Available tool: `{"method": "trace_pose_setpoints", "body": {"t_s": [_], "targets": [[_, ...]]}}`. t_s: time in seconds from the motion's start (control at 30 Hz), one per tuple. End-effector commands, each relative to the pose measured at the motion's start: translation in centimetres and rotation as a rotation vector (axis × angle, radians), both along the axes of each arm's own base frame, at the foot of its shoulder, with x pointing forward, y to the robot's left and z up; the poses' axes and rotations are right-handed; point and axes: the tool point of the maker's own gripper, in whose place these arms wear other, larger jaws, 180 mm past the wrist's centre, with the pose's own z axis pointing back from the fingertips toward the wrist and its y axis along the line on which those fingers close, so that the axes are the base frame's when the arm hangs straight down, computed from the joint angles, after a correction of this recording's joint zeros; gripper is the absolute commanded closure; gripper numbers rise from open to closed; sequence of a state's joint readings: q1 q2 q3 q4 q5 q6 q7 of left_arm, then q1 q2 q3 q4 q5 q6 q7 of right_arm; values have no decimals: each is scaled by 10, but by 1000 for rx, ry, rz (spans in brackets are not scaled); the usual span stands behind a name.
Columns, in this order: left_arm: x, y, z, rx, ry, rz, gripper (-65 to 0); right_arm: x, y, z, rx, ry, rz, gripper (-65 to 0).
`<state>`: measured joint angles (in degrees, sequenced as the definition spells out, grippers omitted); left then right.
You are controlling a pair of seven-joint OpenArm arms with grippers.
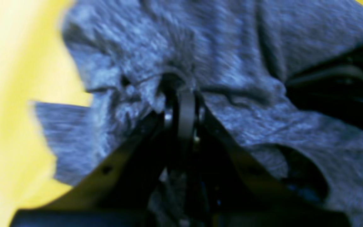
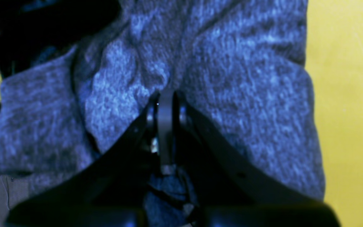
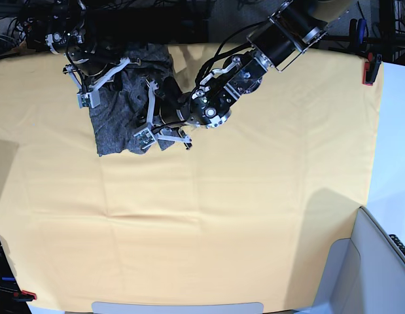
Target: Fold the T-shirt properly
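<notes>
Across the whole work surface lies the yellow-orange tablecloth, and nothing on it serves as a container. Near its far edge, toward the base view's left, sits the T-shirt, a bunched heap of heathered charcoal-grey knit with folds and creases running through it. Both arms reach into this heap from opposite sides. The left gripper is pressed into the cloth on the heap's near side in the base view; in its wrist view the jaws stand narrow with a gathered pinch of T-shirt fabric between the tips. The right gripper is at the heap's far-left part, its jaws likewise drawn close together, gripping a fold of the T-shirt between the fingertips.
</notes>
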<state>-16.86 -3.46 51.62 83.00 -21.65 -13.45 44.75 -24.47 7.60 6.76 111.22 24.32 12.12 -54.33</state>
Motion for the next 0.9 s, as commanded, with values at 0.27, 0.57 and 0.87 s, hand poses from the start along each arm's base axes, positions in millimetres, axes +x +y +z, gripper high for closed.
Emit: {"method": "trace_pose_setpoints", "body": {"t_s": [0.27,0.57,0.87], "targets": [[19,19,38,0,-93,50,-3,-29,5,-20,-1,142,34,0],[40,57,27,173,-190,167,-3,-29,1,-20,-14,142,40,0],[24,48,88,22,-229,161,-3,-28,0,-20,-18,141,42,0]]}}
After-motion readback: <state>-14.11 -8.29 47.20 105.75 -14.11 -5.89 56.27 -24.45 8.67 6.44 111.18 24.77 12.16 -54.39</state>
